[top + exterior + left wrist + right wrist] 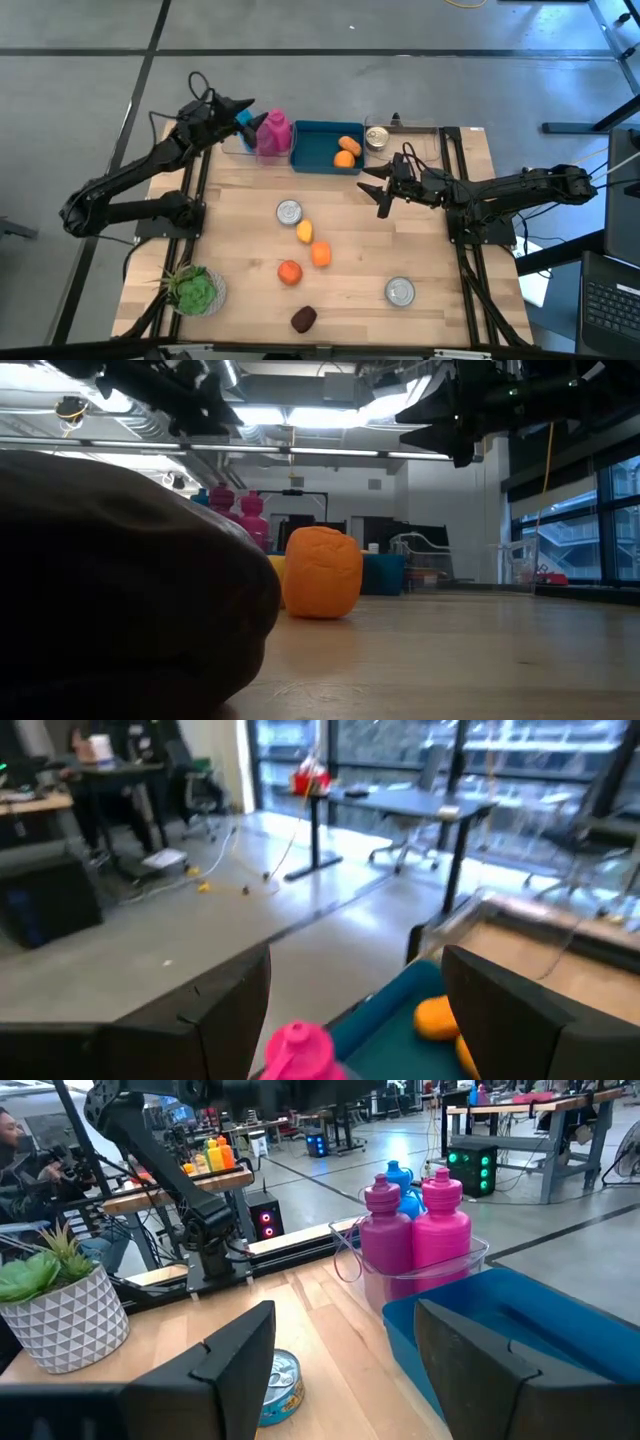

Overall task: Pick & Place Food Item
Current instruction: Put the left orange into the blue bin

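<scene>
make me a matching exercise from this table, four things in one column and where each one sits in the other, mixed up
Things:
1. pink bottle
2. potted plant
3. dark brown food item
4. blue bin

Places:
A. near edge of the table, right of the plant
B. clear container at the far edge, under the left claw
C. near left corner
D. far edge, holding two orange pieces

Pairs: 1-B, 2-C, 3-A, 4-D

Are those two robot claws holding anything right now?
No, nothing is held. The left gripper stands open in the air above the pink bottle. The right gripper is open too, with only empty space between its fingers, near the blue bin.
</scene>
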